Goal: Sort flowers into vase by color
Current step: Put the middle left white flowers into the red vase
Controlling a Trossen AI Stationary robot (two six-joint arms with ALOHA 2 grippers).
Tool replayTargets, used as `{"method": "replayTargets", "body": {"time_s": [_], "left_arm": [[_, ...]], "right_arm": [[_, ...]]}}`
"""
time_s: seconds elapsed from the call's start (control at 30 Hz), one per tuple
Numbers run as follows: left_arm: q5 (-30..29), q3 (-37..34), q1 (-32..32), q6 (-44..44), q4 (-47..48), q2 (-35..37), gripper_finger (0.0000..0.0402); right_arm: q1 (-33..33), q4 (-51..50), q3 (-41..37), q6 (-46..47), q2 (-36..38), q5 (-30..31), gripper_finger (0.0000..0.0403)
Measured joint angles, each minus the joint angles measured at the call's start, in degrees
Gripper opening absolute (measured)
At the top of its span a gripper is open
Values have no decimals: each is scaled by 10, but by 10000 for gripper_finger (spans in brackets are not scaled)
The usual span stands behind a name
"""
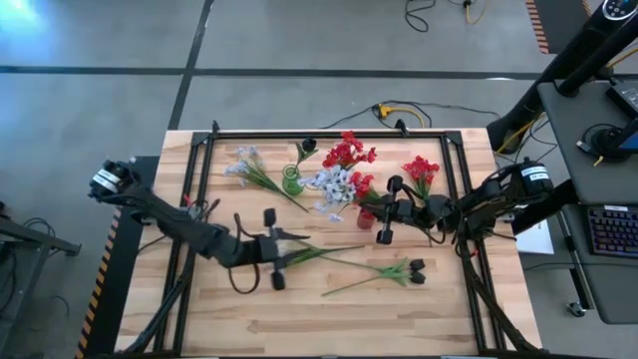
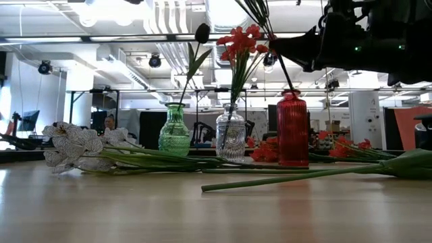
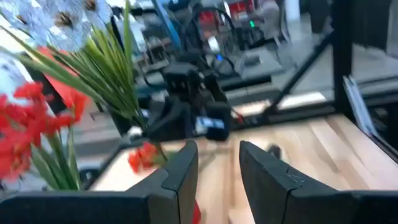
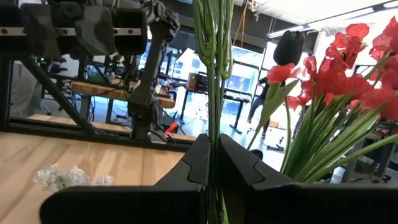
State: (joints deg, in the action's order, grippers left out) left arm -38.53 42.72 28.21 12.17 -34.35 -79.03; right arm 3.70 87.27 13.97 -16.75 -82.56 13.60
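Red ribbed glass vase [image 2: 292,128] upright mid-table, just beside clear glass vase [image 2: 231,131] already stuffed with red blossoms; green glass vase [image 2: 175,129] next along, with one dark bud. Right gripper [image 4: 213,158] above the red vase, pinched tight on bundle of thin green stems [image 4: 213,62], lower ends at or just inside the vase mouth (blossoms out of the wrist view, probably the white spray). Left gripper [image 3: 217,168] well above wooden slat table [image 1: 249,319], fingers narrowly parted, nothing seen between them. Step in hand, by judgement: seating stems in red vase. Keep stems near vertical, lower straight down, steer clear of the neighbouring bouquet, release only once ends are well inside. Risk: tipping the vase sideways. Dark-budded spray [image 1: 399,271] flat on the table, unsorted.
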Motion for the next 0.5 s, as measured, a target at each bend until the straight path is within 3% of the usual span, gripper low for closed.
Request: {"method": "replayTargets", "body": {"time_s": [0.17, 0.3, 0.5], "left_arm": [[10, 0, -37, 67, -149, -70, 102], [91, 0, -69, 80, -260, -120, 102], [120, 10, -124, 58, -312, -176, 102]], "right_arm": [[0, 20, -1, -6, 0, -8, 13], [0, 23, -2, -6, 0, -20, 13], [0, 24, -3, -7, 0, -20, 13]]}}
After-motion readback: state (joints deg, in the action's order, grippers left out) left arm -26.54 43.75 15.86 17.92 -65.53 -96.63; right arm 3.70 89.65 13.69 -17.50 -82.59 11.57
